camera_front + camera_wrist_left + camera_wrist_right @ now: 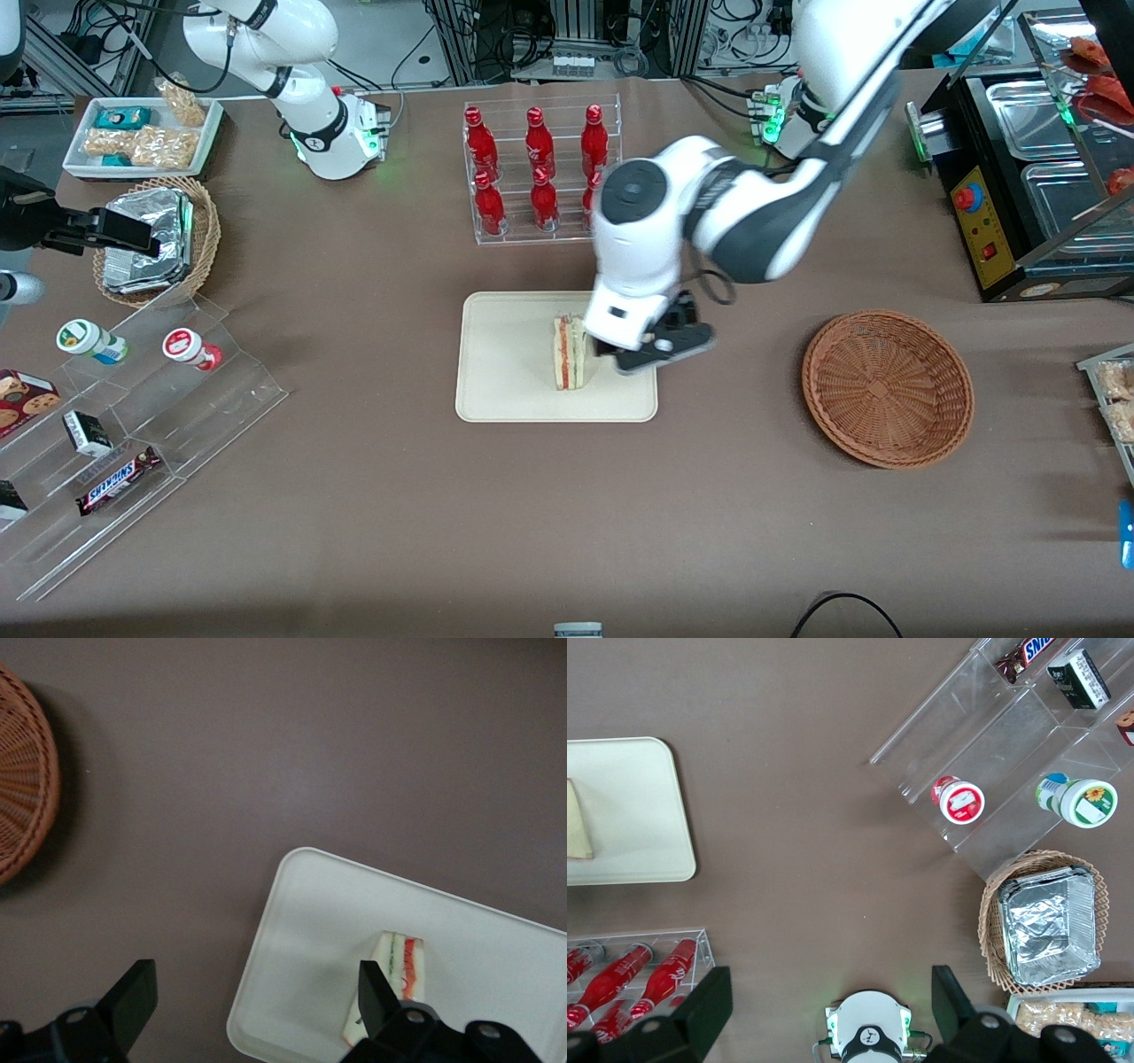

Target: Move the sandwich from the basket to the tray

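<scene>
Cream-beige tray (505,390) already carries the sandwich (570,353), standing on edge, its long axis running toward the front camera. My gripper (252,1010) hangs well above it, basket (887,386) side, fingers spread wide, holding nothing

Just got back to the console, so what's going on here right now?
The sandwich stands on its edge on the cream tray. The left arm's gripper is open well above the tray beside the sandwich, holding nothing. The reddish-brown wicker basket lies empty toward the working arm's end of the table, so the transfer looks done.
</scene>
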Available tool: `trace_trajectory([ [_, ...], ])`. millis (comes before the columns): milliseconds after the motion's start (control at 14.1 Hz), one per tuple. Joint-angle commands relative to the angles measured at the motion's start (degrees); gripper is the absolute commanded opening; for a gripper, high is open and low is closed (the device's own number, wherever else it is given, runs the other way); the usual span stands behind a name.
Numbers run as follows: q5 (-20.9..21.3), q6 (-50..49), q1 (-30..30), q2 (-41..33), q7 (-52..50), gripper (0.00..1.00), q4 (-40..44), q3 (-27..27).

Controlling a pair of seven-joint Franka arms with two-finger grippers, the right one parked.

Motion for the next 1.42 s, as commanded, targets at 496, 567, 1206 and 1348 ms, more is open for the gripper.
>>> trace_trajectory([
  [496,-9.1,-25.3,22.7,-16.2,32.5,1.0,-2.5,0.0],
  [567,-9.2,-27.1,24.2,-17.3,33.5,1.0,-2.7,0.0],
  [1206,-13.9,-25.6,32.0,-27.4,38.0,1.0,-13.8,0.3],
  [1348,-14.4,-26.0,33.2,-27.1,39.2,1.0,-13.1,0.3],
])
